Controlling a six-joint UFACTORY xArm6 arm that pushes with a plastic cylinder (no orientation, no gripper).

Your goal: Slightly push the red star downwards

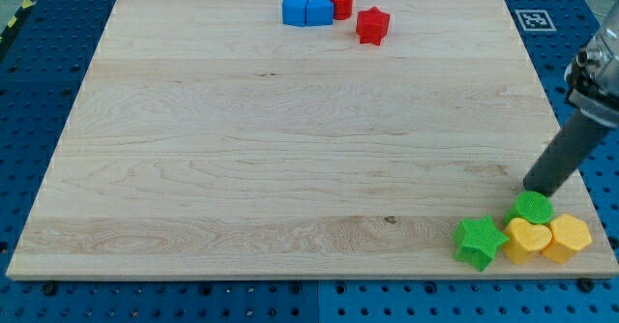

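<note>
The red star (372, 24) lies near the view's top edge of the wooden board (242, 149), right of centre. A red cylinder (340, 1) sits just up and left of it, apart from it. My tip (537, 188) rests on the board far away at the view's lower right, just above the green cylinder (533, 207). The rod leans up to the right toward the arm.
Two blue blocks (307, 9) stand side by side at the view's top, left of the red cylinder. At the lower right corner a green star (480, 242), a yellow heart-like block (527, 239) and a yellow hexagon (567, 237) cluster under the green cylinder.
</note>
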